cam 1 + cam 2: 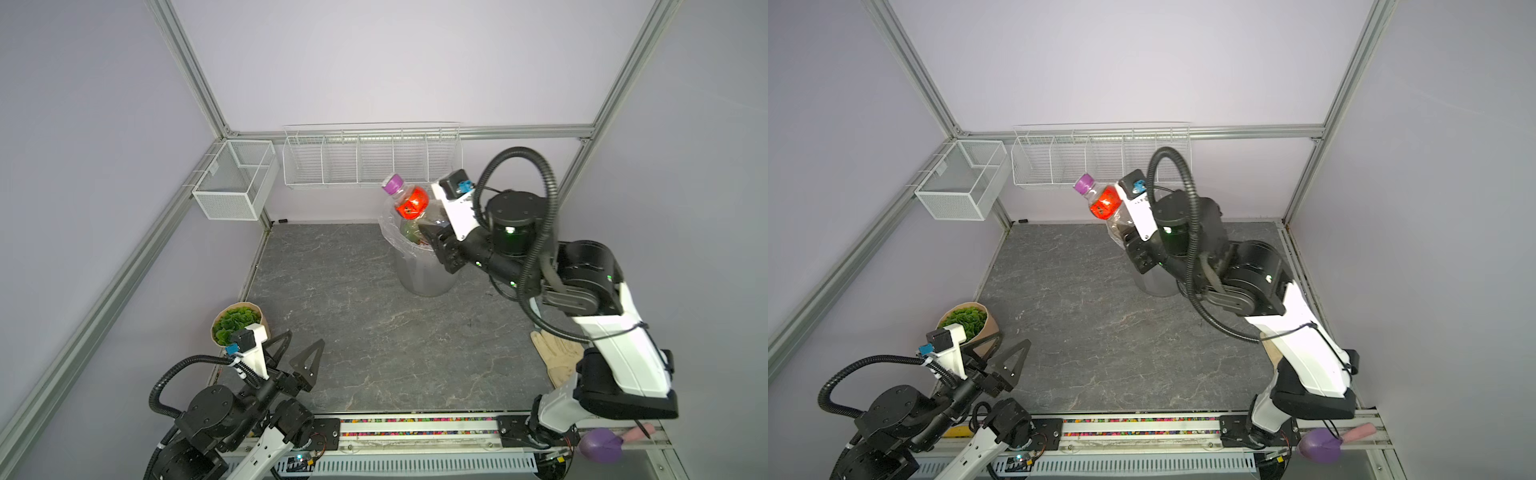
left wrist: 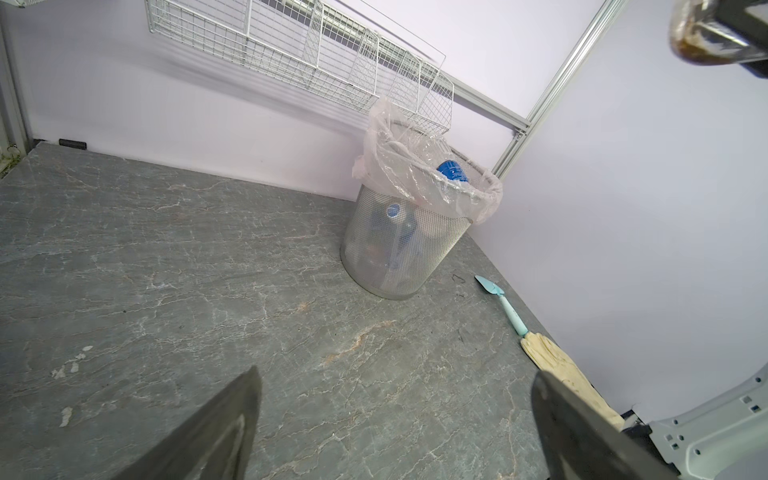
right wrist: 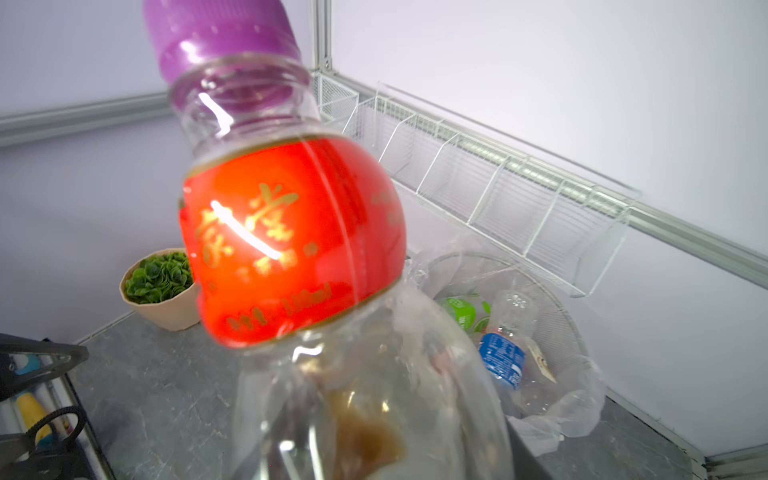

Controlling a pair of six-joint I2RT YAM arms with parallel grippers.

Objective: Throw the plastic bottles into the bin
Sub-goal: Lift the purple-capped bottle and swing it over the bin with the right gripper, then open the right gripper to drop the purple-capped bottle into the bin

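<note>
Bottle fills the right wrist view: clear body, red label, purple cap, a little brown liquid pooled in the base

Right gripper is pinching it by the lower body, jaws part closed on the plastic. In both top views we see the bottle tilted, cap pointing up and towards the back wall, base end over the bin opening. It sits above the rim, not inside

Left gripper has its jaws spread wide with nothing between them. It hovers over the near left corner of the table, just beside the plant pot. Left wrist view shows both fingers apart with bare table between

Bin stands near the back right of the table, grey mesh wall, clear bag folded over the rim. Inside we can make out a blue-labelled bottle, a green-labelled bottle and a clear one; more shapes show through the mesh, too blurred to count

Glove lies at the right edge of the table, partly under the right arm, with a light blue trowel between it and the bin

Wire baskets hang on the back wall behind the bin
</note>
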